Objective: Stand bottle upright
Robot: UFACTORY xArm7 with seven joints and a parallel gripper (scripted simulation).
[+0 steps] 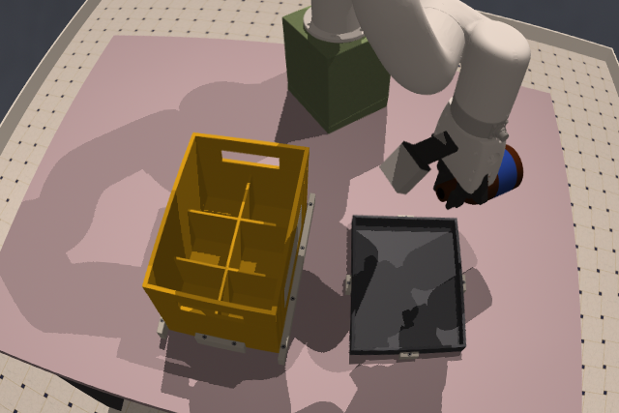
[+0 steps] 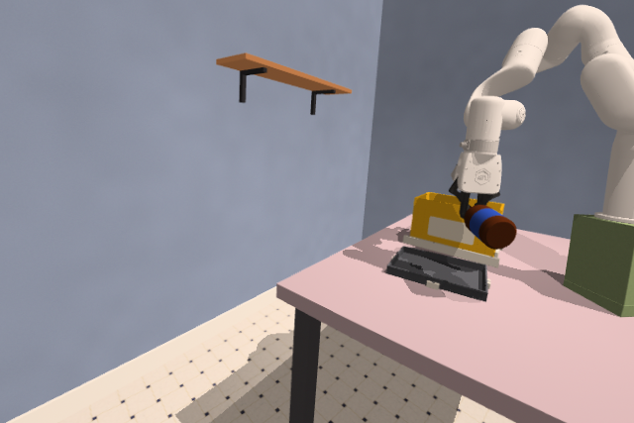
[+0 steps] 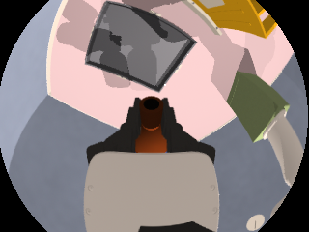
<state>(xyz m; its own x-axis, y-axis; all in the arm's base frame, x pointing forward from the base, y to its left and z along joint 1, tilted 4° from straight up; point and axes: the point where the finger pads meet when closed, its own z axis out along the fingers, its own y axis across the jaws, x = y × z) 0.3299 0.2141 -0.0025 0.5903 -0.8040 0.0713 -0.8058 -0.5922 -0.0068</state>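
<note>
The brown bottle (image 1: pixel 505 176) with a blue label is held on its side in the air, above the table just behind the tray. It also shows in the exterior view (image 2: pixel 490 226), and in the wrist view (image 3: pixel 153 130) with its neck pointing forward. My gripper (image 1: pixel 457 191) is shut on the bottle; its fingers (image 2: pixel 474 205) clamp the bottle by its neck. The dark grey tray (image 1: pixel 405 284) lies flat and empty on the pink table, in front of the gripper. It also shows in the wrist view (image 3: pixel 138 45). The yellow crate (image 1: pixel 229 243) with dividers stands left of the tray.
The green pedestal (image 1: pixel 335 69) of my arm stands behind the crate and tray. A wooden shelf (image 2: pixel 282 75) hangs on the wall far from the table. The table edge (image 2: pixel 409 352) runs along the front in the exterior view.
</note>
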